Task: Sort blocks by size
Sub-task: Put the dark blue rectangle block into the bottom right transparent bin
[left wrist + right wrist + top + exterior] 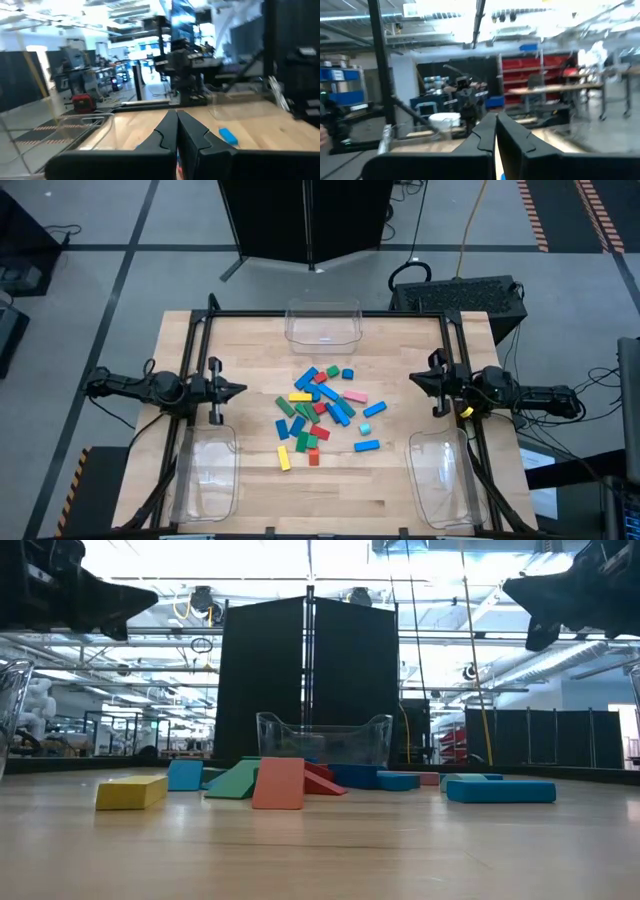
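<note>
Blocks (325, 408) lay loosely spread at mid-surface, between both arms; no bin held any yet. Left tool (234, 390) hovered at the left edge, fingers together, empty. Right tool (418, 378) hovered at the right edge, likewise closed and empty.

Risks noted: the pieces touched and overlapped (blue bars across red and green ones), so a descending tool would likely nudge neighbours or pinch two at once. The tiny cyan cube (365, 428) could slip from a grasp. Three clear bins (322, 323) looked alike, so a size class might land in the wrong one.
</note>
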Controlling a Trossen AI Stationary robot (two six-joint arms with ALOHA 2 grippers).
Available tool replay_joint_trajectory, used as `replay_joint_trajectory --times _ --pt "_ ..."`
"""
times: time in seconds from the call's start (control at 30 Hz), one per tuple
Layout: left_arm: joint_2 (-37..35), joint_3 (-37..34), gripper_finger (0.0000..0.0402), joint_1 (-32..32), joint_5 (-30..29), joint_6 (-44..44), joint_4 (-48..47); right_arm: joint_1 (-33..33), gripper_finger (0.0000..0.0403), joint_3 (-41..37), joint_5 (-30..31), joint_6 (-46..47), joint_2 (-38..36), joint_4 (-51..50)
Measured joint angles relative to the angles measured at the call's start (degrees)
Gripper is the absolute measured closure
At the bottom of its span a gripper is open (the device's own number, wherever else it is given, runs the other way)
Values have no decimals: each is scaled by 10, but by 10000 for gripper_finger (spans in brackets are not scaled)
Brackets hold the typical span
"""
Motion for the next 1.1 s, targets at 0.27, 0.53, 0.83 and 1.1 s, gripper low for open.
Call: replay_joint_trajectory --times 0.27,0.53,0.83,1.1 --pt "12 2 397 0 -82 -33 -9 0 385 1 125 -22 6 9" --pt "85 56 334 0 -95 -44 -29 -14 330 35 159 -43 60 7" --pt "201 129 303 10 -111 -49 -38 -40 275 38 175 -29 125 10" --pt "333 215 303 70 -70 -94 -93 -63 268 67 173 -28 160 -1"
